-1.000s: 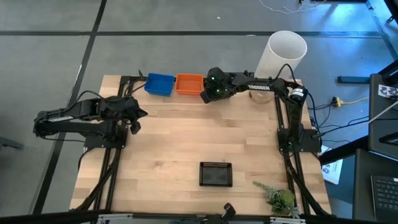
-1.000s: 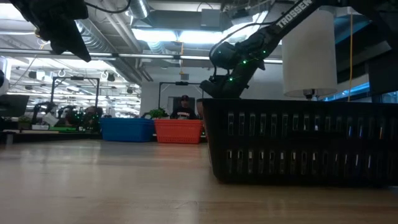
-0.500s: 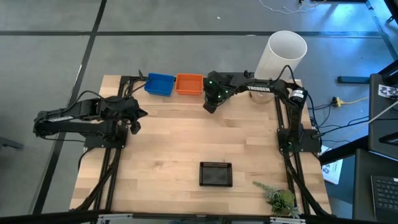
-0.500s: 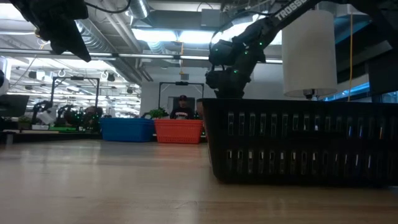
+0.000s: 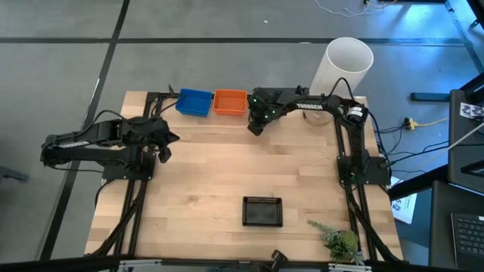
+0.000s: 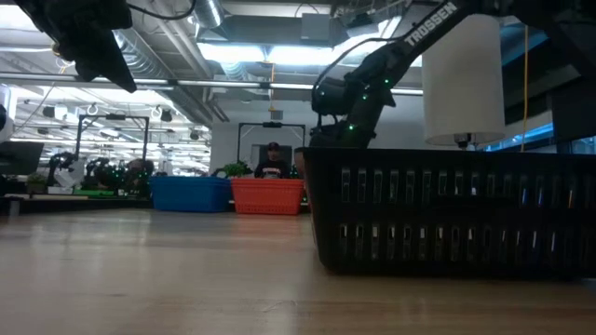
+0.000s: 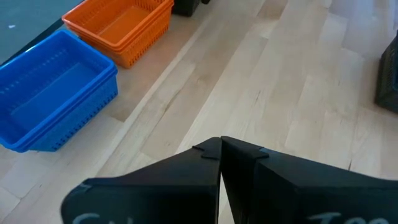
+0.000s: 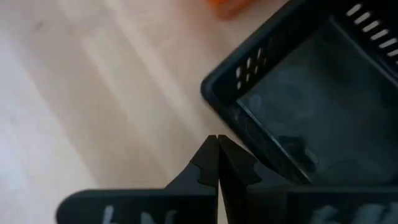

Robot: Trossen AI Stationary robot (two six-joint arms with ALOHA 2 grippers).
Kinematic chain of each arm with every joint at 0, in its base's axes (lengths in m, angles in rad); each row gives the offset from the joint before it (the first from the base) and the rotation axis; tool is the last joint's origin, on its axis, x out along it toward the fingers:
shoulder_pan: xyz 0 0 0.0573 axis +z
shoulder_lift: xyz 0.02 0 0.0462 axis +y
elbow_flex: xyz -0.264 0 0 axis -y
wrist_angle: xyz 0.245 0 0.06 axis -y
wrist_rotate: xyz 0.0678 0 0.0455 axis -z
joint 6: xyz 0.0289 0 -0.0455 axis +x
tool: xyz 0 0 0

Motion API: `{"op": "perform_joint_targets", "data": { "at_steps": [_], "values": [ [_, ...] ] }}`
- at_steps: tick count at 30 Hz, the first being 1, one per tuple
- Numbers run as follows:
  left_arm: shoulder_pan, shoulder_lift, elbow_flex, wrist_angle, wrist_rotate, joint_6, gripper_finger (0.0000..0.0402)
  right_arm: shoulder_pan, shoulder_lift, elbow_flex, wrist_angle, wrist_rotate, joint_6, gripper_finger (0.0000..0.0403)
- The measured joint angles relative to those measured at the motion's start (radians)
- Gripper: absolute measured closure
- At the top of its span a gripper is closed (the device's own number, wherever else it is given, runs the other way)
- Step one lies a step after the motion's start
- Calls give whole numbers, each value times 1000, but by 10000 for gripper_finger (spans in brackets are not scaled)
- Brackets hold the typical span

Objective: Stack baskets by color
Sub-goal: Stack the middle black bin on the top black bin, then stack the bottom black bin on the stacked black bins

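Hovering my right end effector (image 5: pixel 255 128) over the far side of the tabletop (image 5: pixel 227 181), just beside the orange basket stack (image 5: pixel 230 102), fingers clenched together w/ nothing between them. Right wrist view shows that clearly: tips pressed shut above bare wood, w/ a black basket (image 8: pixel 311 106) right past them, perforated wall and dark floor visible. High view doesn't show that black basket at all; my arm covers that spot.

Left end effector (image 5: pixel 168 140) waits at the left side of the tabletop, also clenched and empty; left wrist view shows the two fingers (image 7: pixel 205 174) meeting in a seam. Same view shows the blue basket stack (image 7: pixel 53 102) and orange stack (image 7: pixel 121 28) side by side, rims layered, so more than one each; exact count I can't tell. From above they read as single squares, blue (image 5: pixel 194 103) left of orange.

Another black basket (image 5: pixel 262 211) sits near the front edge, well apart from the rest. Low view has it filling the right foreground (image 6: pixel 447 209), w/ blue (image 6: pixel 191 193) and orange (image 6: pixel 267 195) small at the back. White cylinder (image 5: pixel 342 66) stands off the far right corner; small green plant (image 5: pixel 338 240) at front right.
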Motion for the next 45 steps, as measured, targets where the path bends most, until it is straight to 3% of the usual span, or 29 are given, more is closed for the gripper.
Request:
{"op": "perform_joint_targets", "data": {
  "at_steps": [17, 19, 25, 30, 33, 38, 42, 45],
  "values": [
    [0, 0, 0, 13, 0, 0, 401, -22, -2, 0, 51, 84, 129, 403],
    [0, 0, 0, 13, 0, 0, 401, -22, -2, 0, 48, 26, 127, 403],
    [0, 0, 0, 13, 0, 0, 401, -11, -4, 57, -17, -300, 123, 403],
    [0, 0, 0, 13, 0, 0, 401, 58, -4, 178, -260, -405, 28, 403],
    [0, 0, 0, 13, 0, 0, 401, 125, -5, 251, -480, -393, -19, 403],
    [0, 0, 0, 13, 0, 0, 401, 235, -5, 326, -807, -261, -80, 402],
    [0, 0, 0, 13, 0, 0, 401, 309, -5, 335, -974, -113, 84, 402],
    [0, 0, 0, 13, 0, 1, 401, 369, -5, 322, -1001, -70, 188, 402]
  ]
}}
